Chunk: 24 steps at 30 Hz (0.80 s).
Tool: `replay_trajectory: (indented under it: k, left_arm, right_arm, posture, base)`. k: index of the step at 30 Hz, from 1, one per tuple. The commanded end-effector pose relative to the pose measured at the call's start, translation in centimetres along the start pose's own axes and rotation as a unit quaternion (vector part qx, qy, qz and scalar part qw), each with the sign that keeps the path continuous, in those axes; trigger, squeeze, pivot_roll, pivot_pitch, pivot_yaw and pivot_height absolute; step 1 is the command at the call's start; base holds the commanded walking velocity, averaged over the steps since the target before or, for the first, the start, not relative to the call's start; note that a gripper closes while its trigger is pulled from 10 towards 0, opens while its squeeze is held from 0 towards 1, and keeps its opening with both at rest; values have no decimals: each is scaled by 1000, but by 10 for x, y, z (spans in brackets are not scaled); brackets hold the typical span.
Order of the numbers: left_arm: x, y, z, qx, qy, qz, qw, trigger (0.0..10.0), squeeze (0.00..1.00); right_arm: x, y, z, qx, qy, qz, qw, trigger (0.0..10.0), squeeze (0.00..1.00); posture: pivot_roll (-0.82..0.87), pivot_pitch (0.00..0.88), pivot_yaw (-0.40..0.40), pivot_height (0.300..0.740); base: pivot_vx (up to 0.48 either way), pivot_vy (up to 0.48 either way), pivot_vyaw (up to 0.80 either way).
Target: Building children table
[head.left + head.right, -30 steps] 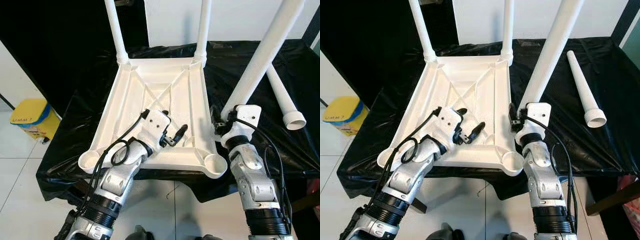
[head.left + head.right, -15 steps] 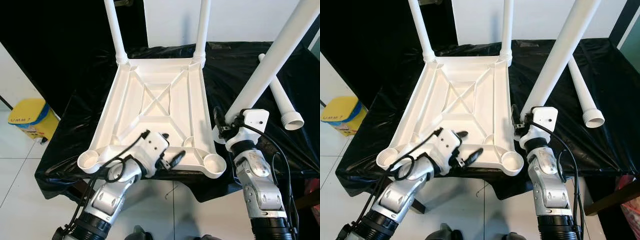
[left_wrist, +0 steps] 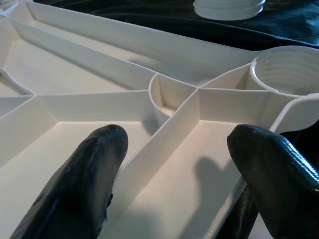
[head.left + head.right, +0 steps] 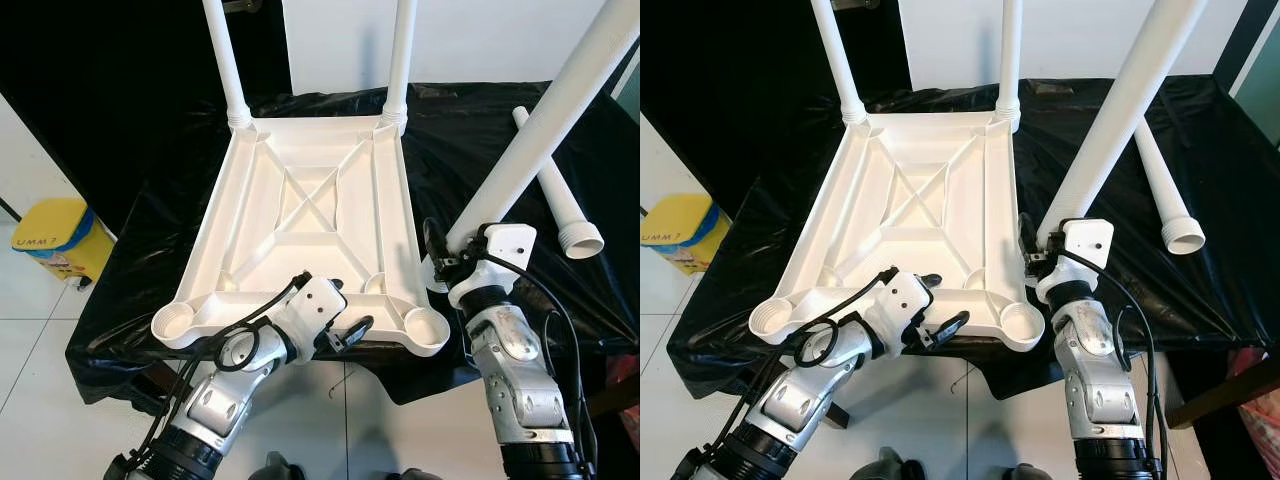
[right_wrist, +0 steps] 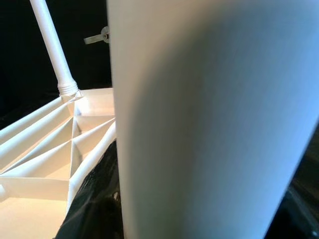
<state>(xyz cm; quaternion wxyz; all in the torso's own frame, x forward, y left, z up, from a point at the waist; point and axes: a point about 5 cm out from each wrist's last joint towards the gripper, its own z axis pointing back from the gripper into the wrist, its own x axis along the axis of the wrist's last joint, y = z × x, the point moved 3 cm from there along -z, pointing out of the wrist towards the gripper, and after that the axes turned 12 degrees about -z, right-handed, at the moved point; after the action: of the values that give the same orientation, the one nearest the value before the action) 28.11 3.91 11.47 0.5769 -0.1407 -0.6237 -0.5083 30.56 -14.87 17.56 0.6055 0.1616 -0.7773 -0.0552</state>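
Pulling back: left tool off the tabletop's middle, now at its near rim.

Left tool (image 4: 345, 333) has slid from the ribbed underside to the near edge of the upturned white tabletop (image 4: 300, 190) on the black-draped worktop (image 4: 140, 260); fingers (image 3: 89, 174) gape wide, holding nothing, straddling a rib w/ the near-right socket (image 4: 427, 324) just beside. Right tool (image 4: 450, 262) stays clamped on the third leg (image 4: 540, 120), tilted up & to the right, base near that socket. Two far legs already seated; fourth leg (image 4: 560, 195) lies far right. Likely next: seat the held leg, left tool bracing the rim.
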Motion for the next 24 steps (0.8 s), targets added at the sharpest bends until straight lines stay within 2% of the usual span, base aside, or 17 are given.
replay_trajectory:
  k: [1,4,9,24]
  left_arm:
    - [-10,-8,-1,-26,26,-4,999,10000,0]
    - [-15,-12,-3,-40,42,-23,998,10000,0]
    - [-19,-5,-8,-33,59,-49,997,10000,0]
    - [-21,21,-34,44,87,-91,991,10000,0]
  right_arm:
    - [5,3,1,8,-13,0,1000,10000,0]
    - [5,3,2,9,-13,-2,1000,10000,0]
    - [5,4,1,7,-12,-4,1000,10000,0]
    - [6,8,0,11,-17,-10,1000,10000,0]
  posture:
    - [-44,98,25,740]
    - [-42,101,27,740]
    - [-42,101,27,740]
    - [-51,101,33,740]
  base:
    - [0,0,0]
    - [0,0,0]
    - [0,0,0]
    - [0,0,0]
